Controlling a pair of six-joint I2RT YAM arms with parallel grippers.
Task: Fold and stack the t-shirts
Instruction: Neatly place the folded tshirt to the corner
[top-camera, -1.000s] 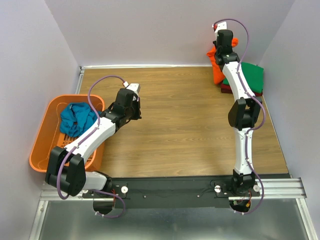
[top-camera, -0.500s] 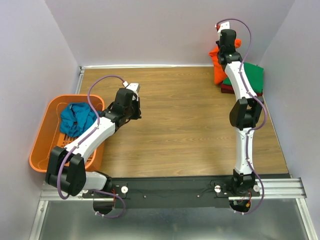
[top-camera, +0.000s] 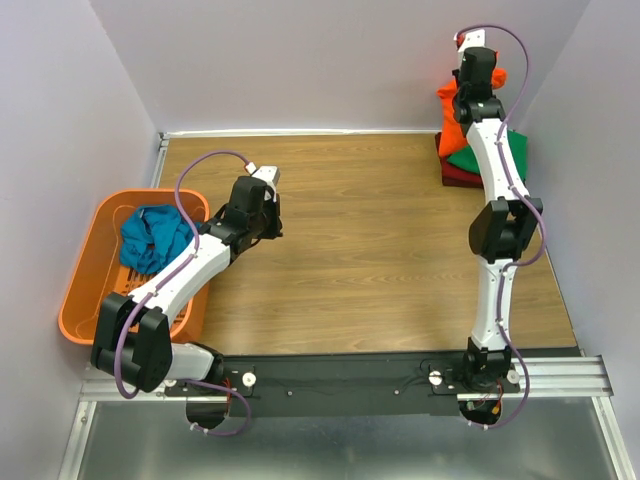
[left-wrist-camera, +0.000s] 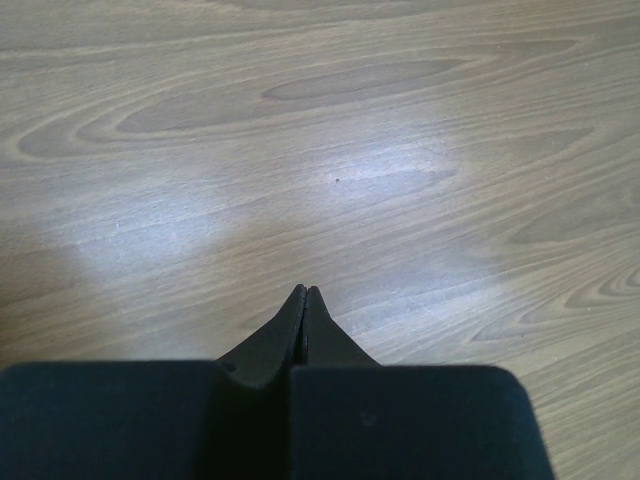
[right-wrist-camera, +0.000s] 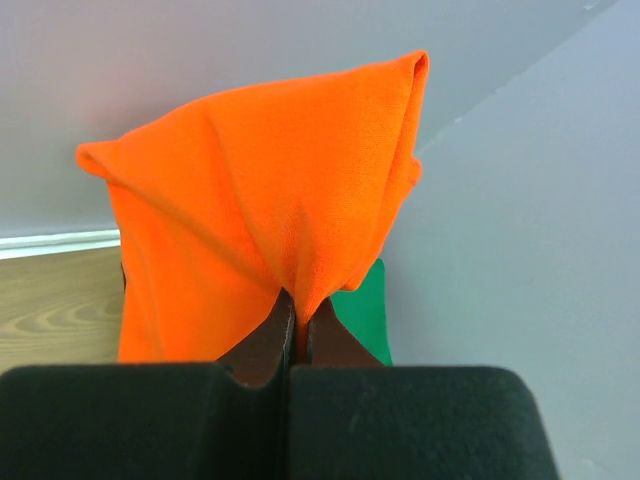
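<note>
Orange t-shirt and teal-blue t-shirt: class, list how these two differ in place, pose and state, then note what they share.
The orange t-shirt hangs pinched in the shut right gripper; the teal-blue t-shirt lies ungripped in the basket. The orange one is at the far right, by the green t-shirt; the teal-blue one is at the left. The orange one drapes downward; the teal-blue one is crumpled. Both are plain single-colour cloth.

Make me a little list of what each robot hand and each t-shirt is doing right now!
Left gripper: shut, empty, over bare table
Right gripper: shut on orange t-shirt, held up over the pile
Green t-shirt: folded, on dark red t-shirt, far right corner
Teal-blue t-shirt: crumpled in orange basket
</note>
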